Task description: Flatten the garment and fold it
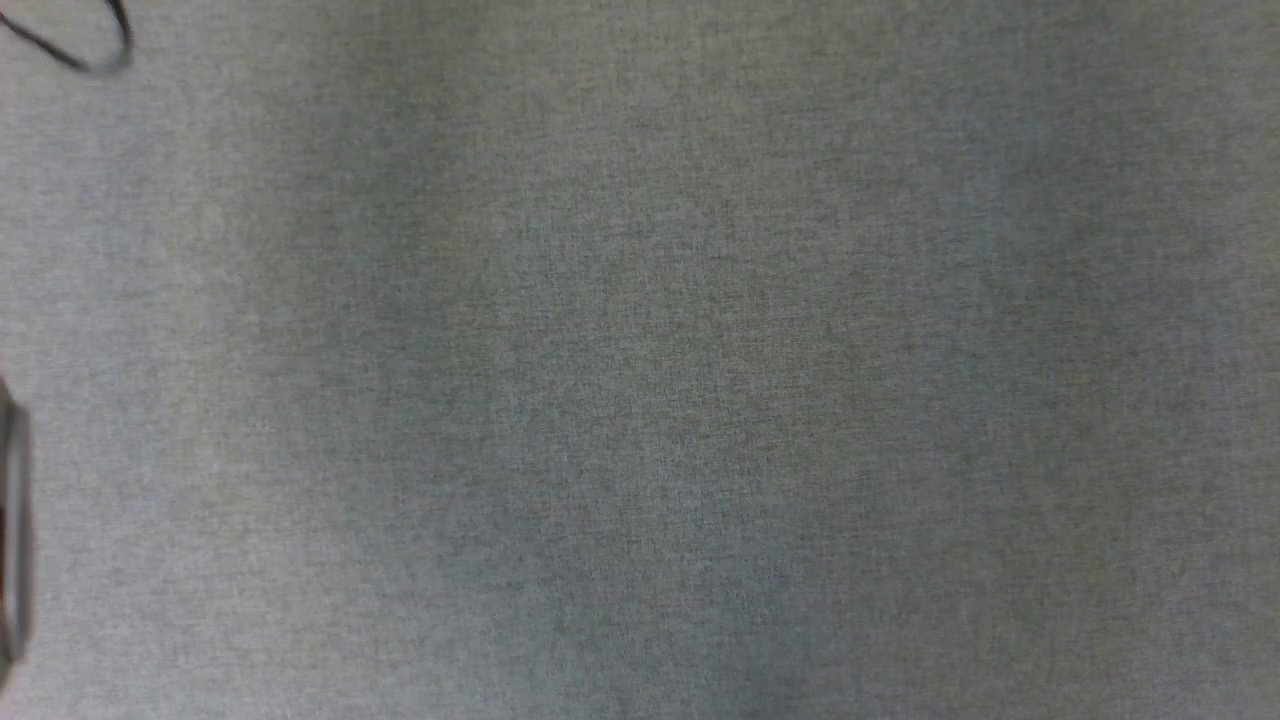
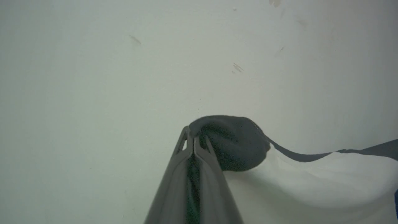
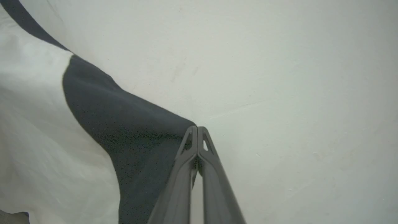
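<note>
In the left wrist view, my left gripper point(image 2: 193, 138) is shut with a bunched black part of the garment point(image 2: 239, 144) pinched at its tips. The garment's white body trails off to the lower right under a thin black edge. In the right wrist view, my right gripper point(image 3: 197, 130) is shut on the edge of a black sleeve panel of the garment point(image 3: 124, 124). The white cloth spreads away to the left. The chest print is hidden.
The head view looks onto a grey woven surface point(image 1: 640, 360), with a dark cable loop point(image 1: 100, 55) at the top left and a blurred grey-rimmed object point(image 1: 12, 530) at the left edge. Behind both grippers lies a pale scuffed surface point(image 2: 93, 77).
</note>
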